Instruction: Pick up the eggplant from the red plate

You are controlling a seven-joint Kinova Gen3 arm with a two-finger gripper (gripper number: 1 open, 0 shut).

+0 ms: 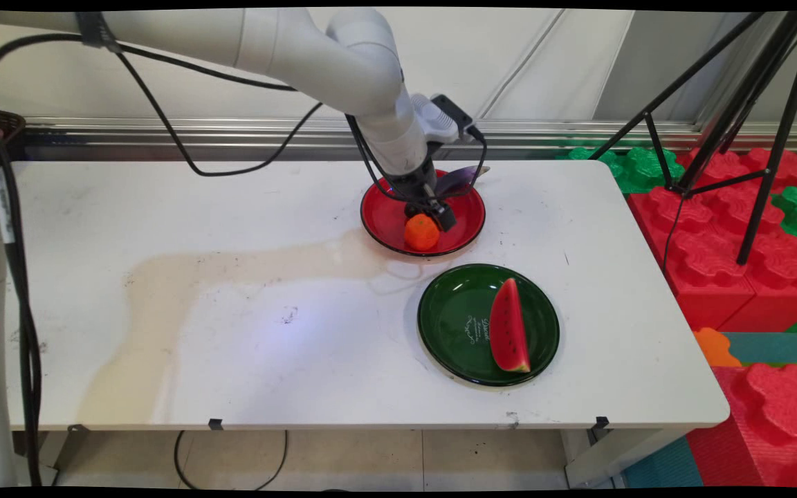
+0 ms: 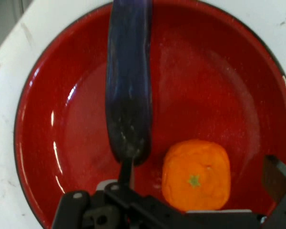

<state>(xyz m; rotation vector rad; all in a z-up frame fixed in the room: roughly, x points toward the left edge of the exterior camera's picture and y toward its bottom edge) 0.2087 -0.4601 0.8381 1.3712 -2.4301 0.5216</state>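
The gripper [image 1: 431,213] hangs low over the red plate [image 1: 385,221], its fingers spread wide on either side of the orange [image 2: 196,175]. An eggplant [image 2: 128,86] lies beside the orange. Nearby, a watermelon slice [image 1: 509,326] rests on a green plate [image 1: 450,318].

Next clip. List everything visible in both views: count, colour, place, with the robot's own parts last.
orange: one, orange, on the red plate's near side, between the gripper's open fingers
eggplant: one, dark purple, lying on the red plate beside the orange
red plate: one, red, far middle of the table
watermelon slice: one, red with green rind, on the green plate
green plate: one, dark green, nearer than the red plate
table: one, white, stained
tripod: one, black, right
foam blocks: several, red and green, right
gripper: one, black, over the red plate
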